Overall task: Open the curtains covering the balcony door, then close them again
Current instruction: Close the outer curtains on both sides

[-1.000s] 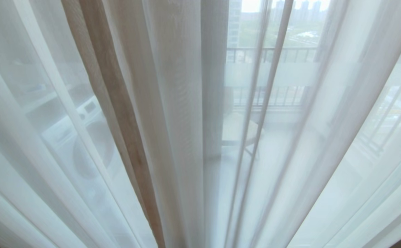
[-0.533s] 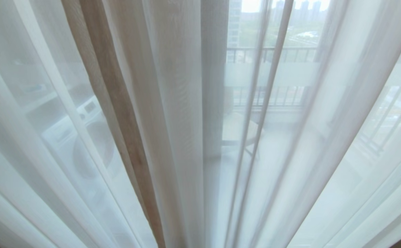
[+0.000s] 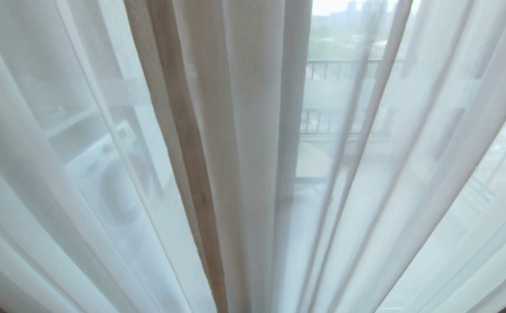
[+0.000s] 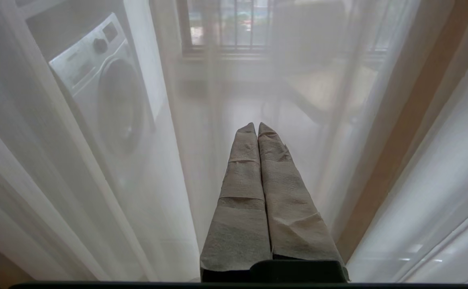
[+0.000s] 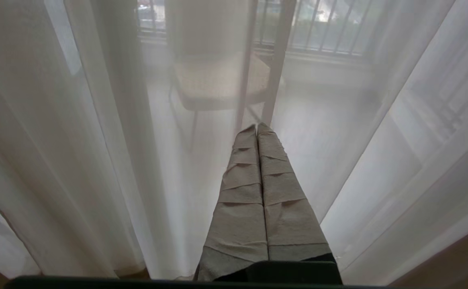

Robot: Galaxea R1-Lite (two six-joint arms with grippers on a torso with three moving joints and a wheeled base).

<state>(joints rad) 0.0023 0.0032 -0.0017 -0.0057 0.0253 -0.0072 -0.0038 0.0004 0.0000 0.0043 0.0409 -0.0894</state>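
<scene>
place: home, balcony doorway | signs: sheer curtains (image 3: pixel 244 130), washing machine (image 4: pixel 101 92), chair (image 5: pixel 217 80), railing (image 3: pixel 335 67)

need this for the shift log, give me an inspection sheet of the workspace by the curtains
surface: a strip of floor at the cloth's foot.
job's things: the curtains hang drawn, sheer white folds filling the view with one beige fold; balcony door not made out behind them.
clutter: nothing seen.
grippers: left gripper and right gripper both shut, empty, tips at the sheer.
cables: nothing seen.
surroundings: washing machine, chair and railing show through the sheer.
</scene>
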